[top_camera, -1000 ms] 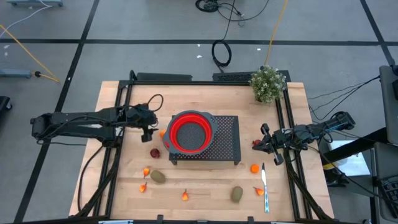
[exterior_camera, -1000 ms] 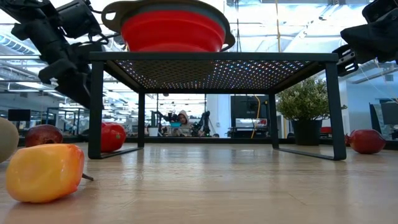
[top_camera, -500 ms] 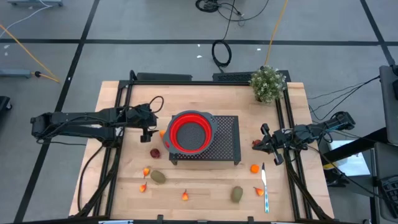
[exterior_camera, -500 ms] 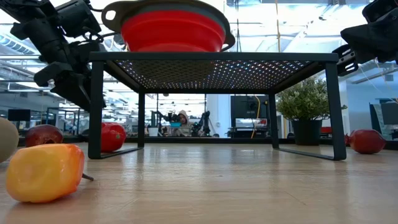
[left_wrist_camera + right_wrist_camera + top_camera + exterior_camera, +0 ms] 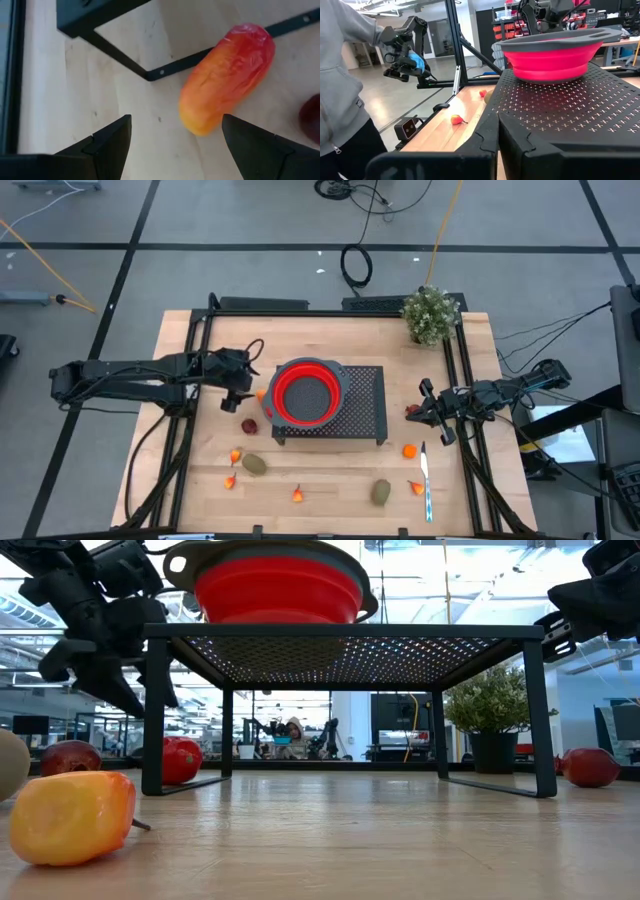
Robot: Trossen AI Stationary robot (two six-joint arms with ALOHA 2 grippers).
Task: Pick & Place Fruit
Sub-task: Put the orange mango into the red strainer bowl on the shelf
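Between my left gripper's point(image 5: 172, 150) spread fingers and just ahead of them lies the long orange fruit point(image 5: 227, 77), red at its far end, flat on the wood and not gripped. It rests against the thin foot bar of the black rack point(image 5: 365, 405). From above I see the left gripper point(image 5: 238, 385) hovering at the rack's left edge, beside the red bowl point(image 5: 305, 393) that sits on the rack top. Dark red round fruit point(image 5: 249, 425) lies near it on the table point(image 5: 330, 470); brownish-green ovals point(image 5: 256, 464) and small orange bits point(image 5: 235, 455) are scattered along the front edge, another oval point(image 5: 381, 492) further right. Right gripper point(image 5: 433, 412) waits at the rack's right side; its fingers are shut. Silver utensil point(image 5: 427, 480) lies near it, potted plant point(image 5: 430, 313) at the back corner
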